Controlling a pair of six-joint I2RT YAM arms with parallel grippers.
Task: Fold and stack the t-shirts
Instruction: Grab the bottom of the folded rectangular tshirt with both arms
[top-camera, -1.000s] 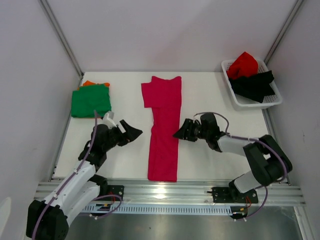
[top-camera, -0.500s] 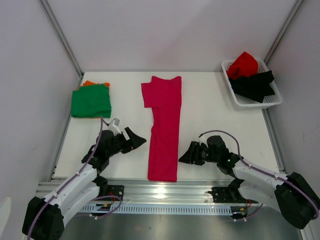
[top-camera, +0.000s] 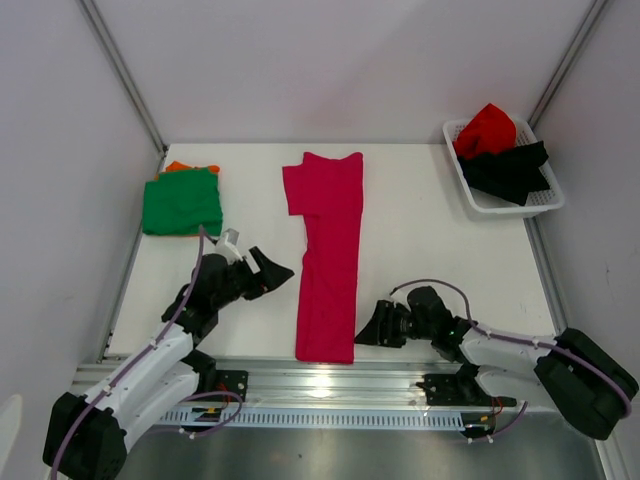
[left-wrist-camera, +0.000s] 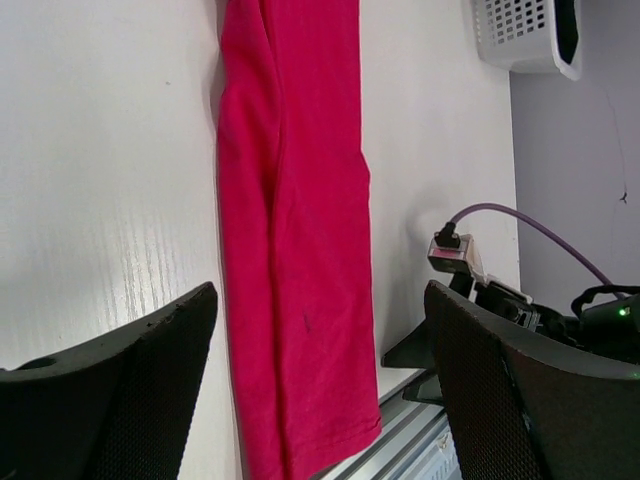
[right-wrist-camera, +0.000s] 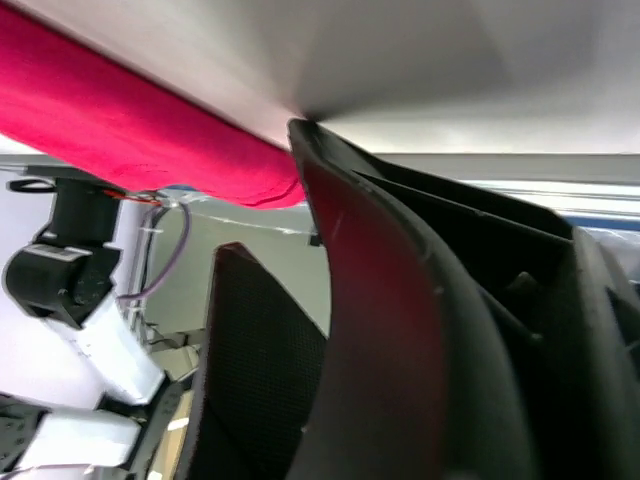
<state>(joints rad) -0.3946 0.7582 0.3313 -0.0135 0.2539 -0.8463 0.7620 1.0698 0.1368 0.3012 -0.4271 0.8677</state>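
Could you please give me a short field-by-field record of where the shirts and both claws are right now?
pink shirt: folded into a long strip, lying flat in the middle
green shirt: folded, far left, on top of an orange shirt
basket: far right, holds a red shirt and a black shirt
left claw: open, empty, left of the pink strip
right claw: open, empty, beside the strip's near right corner

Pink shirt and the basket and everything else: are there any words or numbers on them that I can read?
There are no words, numbers or signs to read.
The pink shirt, green shirt, red shirt and black shirt are all plain.
The white basket has only little holes and no label.
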